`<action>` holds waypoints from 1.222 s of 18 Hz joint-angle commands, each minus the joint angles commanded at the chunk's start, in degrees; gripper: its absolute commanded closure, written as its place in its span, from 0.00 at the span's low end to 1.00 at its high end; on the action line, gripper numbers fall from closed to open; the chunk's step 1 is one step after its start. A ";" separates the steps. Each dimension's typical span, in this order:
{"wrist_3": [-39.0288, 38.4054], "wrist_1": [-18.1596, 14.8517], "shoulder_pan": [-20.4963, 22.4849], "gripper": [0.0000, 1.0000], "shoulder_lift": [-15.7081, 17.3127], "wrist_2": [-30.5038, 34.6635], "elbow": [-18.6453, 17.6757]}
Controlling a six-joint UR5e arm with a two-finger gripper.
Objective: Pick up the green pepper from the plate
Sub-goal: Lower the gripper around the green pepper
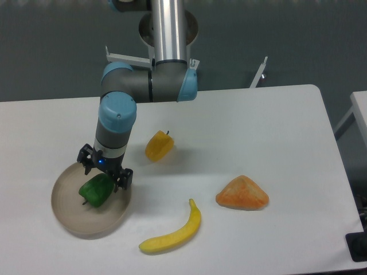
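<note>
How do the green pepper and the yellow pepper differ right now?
Colour: the green pepper is dark green, the yellow pepper yellow-orange. Place: the green pepper lies on the plate; the yellow pepper sits on the bare table. Access: the gripper hangs over the green pepper with jaws spread, while nothing is near the yellow pepper. Both are small, similar in size and show a short stem.

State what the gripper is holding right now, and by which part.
Nothing is held yet. The gripper is open, its fingers still above the green pepper, which lies on the plate.
</note>
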 joint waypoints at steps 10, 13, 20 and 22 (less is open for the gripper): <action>0.09 1.05 -0.27 0.00 -0.88 0.53 -0.18; 0.00 1.14 -0.36 0.00 -1.23 0.53 0.00; 0.09 1.23 -1.23 0.03 -1.76 2.46 0.44; 0.17 1.23 -1.32 0.08 -1.76 2.46 0.44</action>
